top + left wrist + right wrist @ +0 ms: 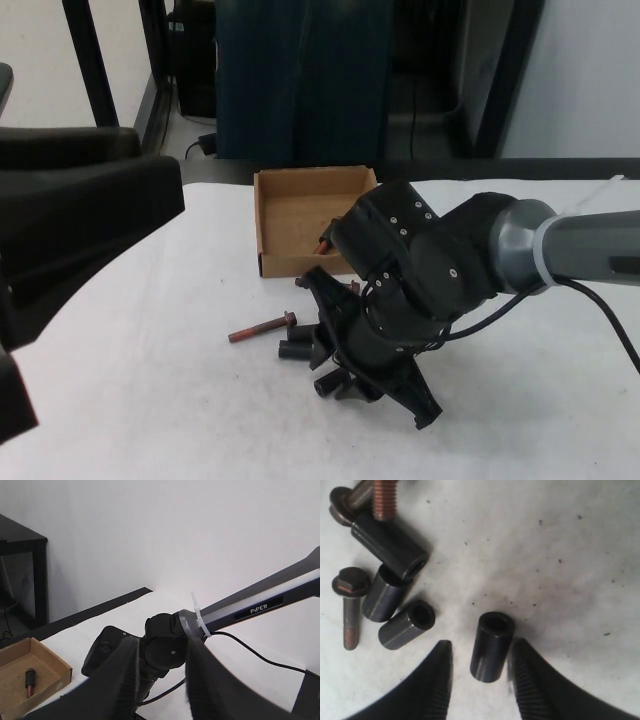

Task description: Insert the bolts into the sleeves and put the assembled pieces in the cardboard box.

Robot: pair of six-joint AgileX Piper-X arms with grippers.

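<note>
We see the right gripper [481, 645] low over the white table [570, 570], a matte surface flecked with dark specks. Its 2 ribbed black fingers [532, 685] are spread, 1 on each side of a sleeve [491, 646]. The sleeve is a smooth, dark metal cylinder with an open bore, and the fingers are not clamped on it.

Near it lie 3 more sleeves [406, 624] of the same dull black metal, bunched together and touching. A bolt [350, 605] with a flanged hexagonal head and a coppery shank lies just beside them. At the far side of the bunch sit a second bolt head [341, 504] and a coppery threaded end [385, 497].

The left gripper [162, 645] is raised well above the table, with its fingers apart and nothing between them.

The cardboard box [268, 215] is plain brown corrugated board with low walls and an open top. It sits beyond the loose parts. 1 piece [30, 680] with a dark end and a coppery shank lies on its floor.
</note>
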